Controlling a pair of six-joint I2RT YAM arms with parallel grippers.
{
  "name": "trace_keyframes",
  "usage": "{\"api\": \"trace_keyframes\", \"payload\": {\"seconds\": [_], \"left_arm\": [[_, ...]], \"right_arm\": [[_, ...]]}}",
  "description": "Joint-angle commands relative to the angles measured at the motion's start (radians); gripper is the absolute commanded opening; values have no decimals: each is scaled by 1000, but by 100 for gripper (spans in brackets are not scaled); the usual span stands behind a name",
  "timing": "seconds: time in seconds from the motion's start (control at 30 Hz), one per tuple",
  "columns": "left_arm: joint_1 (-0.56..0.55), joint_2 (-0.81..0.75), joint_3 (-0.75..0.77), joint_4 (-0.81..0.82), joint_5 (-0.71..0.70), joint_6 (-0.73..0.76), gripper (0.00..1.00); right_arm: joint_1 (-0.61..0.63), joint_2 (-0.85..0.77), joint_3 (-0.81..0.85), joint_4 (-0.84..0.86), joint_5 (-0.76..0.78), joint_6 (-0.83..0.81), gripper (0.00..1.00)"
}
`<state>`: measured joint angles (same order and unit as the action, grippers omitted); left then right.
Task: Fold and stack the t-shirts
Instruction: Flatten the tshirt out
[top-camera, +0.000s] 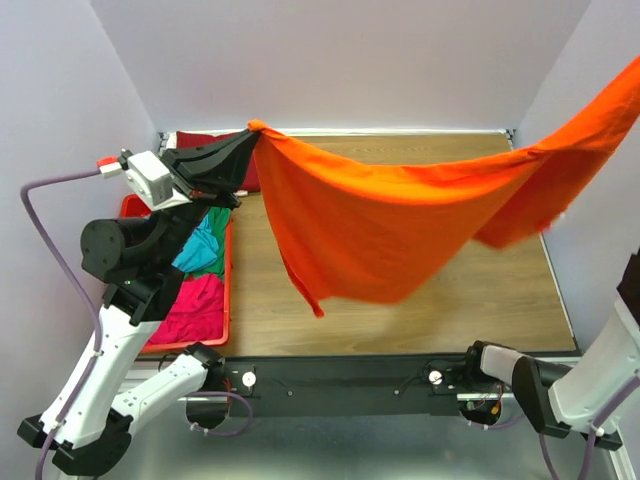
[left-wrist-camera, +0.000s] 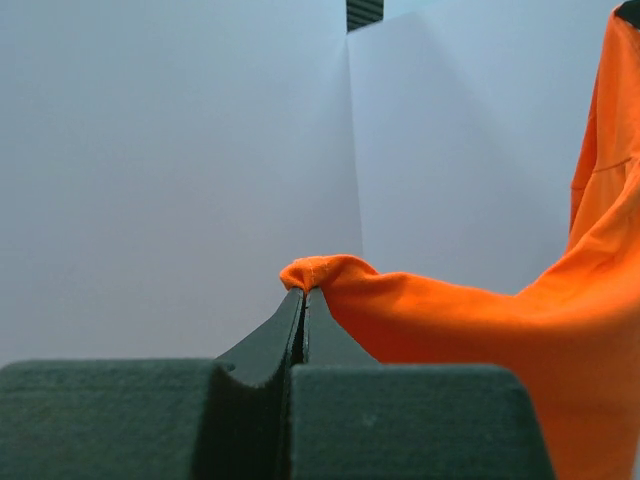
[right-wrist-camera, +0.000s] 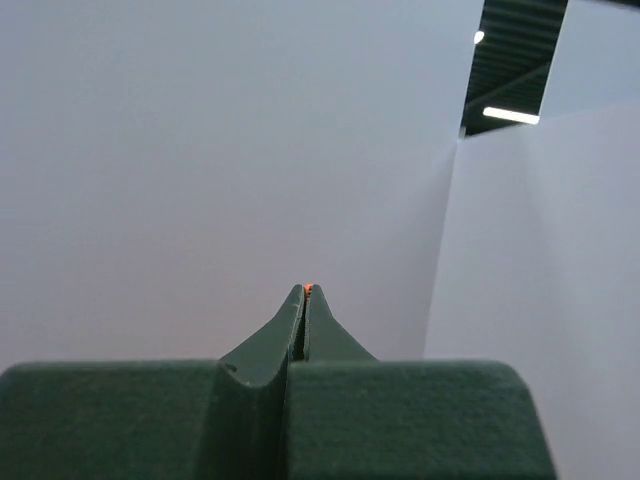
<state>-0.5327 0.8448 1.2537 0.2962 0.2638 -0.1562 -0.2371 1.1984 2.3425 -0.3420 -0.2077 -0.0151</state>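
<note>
closest to my lenses are the dark green fingers (left-wrist-camera: 265, 345) of each gripper, and both pairs are pinched fully together. my left gripper (left-wrist-camera: 303, 292) has a bunched fold of the orange t-shirt (left-wrist-camera: 480, 330) clamped at its tips, with a small roll of hem poking out above them. my right gripper (right-wrist-camera: 303, 290) shows only a thin orange sliver between its tips, so i judge its bite to be very shallow.

from above, the shirt hangs in the air between the two grips like a hammock over the table (top-camera: 480, 300). it rises on the right until it runs out of frame, and its lowest corner dangles near the wood. i cannot tell if that corner touches.

my main worry is the slim right-hand pinch. if i pull the cloth tauter or swing it, that edge could slip free and the shirt would drop in a heap. the sagging middle could also drag and crease as i lower it, spoiling a flat spread. the left end sits just beside the red crate (top-camera: 229, 262), so a corner might land over its rim.

the shirt looks like soft, thin, matte knit that drapes in loose folds. the crate is rigid plastic holding a crumpled teal tee (top-camera: 198, 252), a magenta tee (top-camera: 195, 305) and a green tee (top-camera: 219, 222), with a dark red tee (top-camera: 200, 141) on the table beyond its far end. the table is smooth wood-grain.
</note>
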Motion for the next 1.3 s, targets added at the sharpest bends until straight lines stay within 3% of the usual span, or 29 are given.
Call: {"api": "trace_keyframes", "payload": {"seconds": [0.0, 0.13, 0.23, 0.33, 0.43, 0.6, 0.63, 0.77, 0.83, 0.97, 1.27], "left_arm": [[-6, -32, -88, -11, -116, 23, 0], [-7, -39, -290, 52, -320, -12, 0], [8, 20, -407, 73, -467, -66, 0], [107, 100, -503, 99, -479, -156, 0], [244, 275, -537, 150, -355, -264, 0], [278, 682, -378, 115, -276, -224, 0], [284, 806, -272, 80, -270, -201, 0], [293, 1056, -22, -89, -222, -129, 0], [298, 1118, 77, -161, -216, -109, 0], [301, 1185, 139, -178, -222, -69, 0], [306, 1156, 199, -184, -256, 30, 0]], "right_arm": [[-7, 95, -93, -49, -51, 61, 1], [-7, 185, -268, -43, -275, 167, 1], [7, 269, -388, -28, -331, 188, 1], [50, 317, -615, 92, -308, 166, 1], [122, 400, -803, 201, -251, 117, 1], [196, 604, -919, 368, -181, 92, 1], [197, 675, -919, 388, -170, 102, 1], [199, 824, -853, 422, -125, 109, 1], [197, 860, -829, 422, -104, 110, 1], [199, 897, -787, 423, -52, 109, 1], [197, 827, -799, 451, 13, 159, 1]]}}
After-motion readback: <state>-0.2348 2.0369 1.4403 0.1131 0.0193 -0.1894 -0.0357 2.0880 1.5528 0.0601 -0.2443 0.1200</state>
